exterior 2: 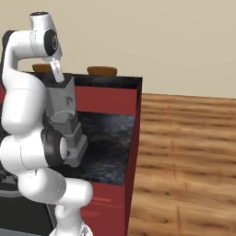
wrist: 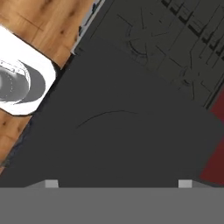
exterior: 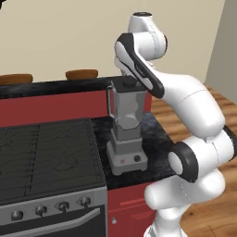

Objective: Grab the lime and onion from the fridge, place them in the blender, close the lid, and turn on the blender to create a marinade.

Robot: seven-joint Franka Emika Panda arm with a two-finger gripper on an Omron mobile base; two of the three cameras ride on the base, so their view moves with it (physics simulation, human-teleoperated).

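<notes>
Glossy white arm [exterior: 194, 111], rounded segments, dark joint bands (black cap on top).

The blender [exterior: 126, 134] has a translucent grey jar that looks like smooth plastic or glass, on a matt grey base. Its lid [wrist: 122, 131] is a flat, matt, near-black surface. The counter [exterior 2: 110, 143] is dark, mottled stone with a slight sheen, over smooth red cabinet fronts [exterior: 60, 106]. The stove [exterior: 46, 157] looks like brushed grey metal with dark matt grates. The floor [exterior 2: 184, 152] is streaked brown wood planks. The arm [exterior: 190, 115] is glossy white.
</notes>
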